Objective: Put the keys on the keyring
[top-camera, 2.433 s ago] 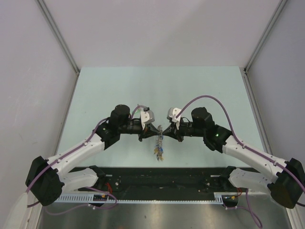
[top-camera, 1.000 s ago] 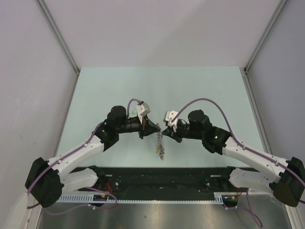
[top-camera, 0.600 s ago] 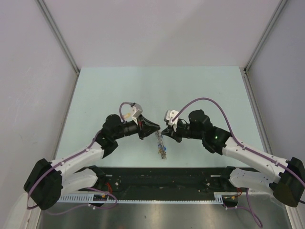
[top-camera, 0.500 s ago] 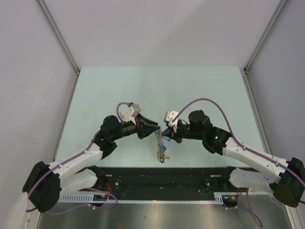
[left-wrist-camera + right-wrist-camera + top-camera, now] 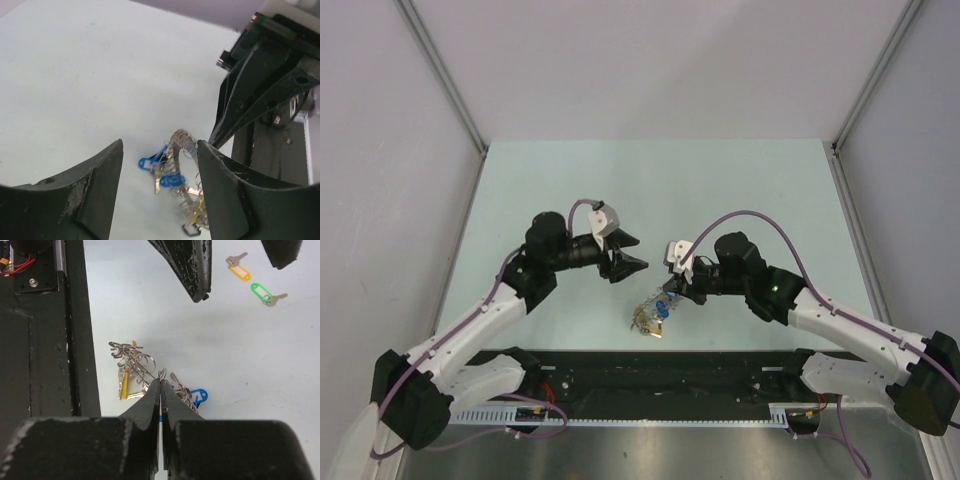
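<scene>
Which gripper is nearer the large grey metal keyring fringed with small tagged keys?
Right. The right gripper is pinched shut on the large grey metal keyring; the left gripper is open and apart from it, farther back on the table.

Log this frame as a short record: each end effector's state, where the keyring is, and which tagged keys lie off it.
left end effector: open, holding nothing, apart from the ring
right end effector: shut on the keyring
keyring: pinched at one edge; the rest hangs in the air
orange-tagged key: loose on the table
green-tagged key: loose, beside the orange one
blue tag: in the bunch at the ring; whether it is threaded, cannot tell
</scene>
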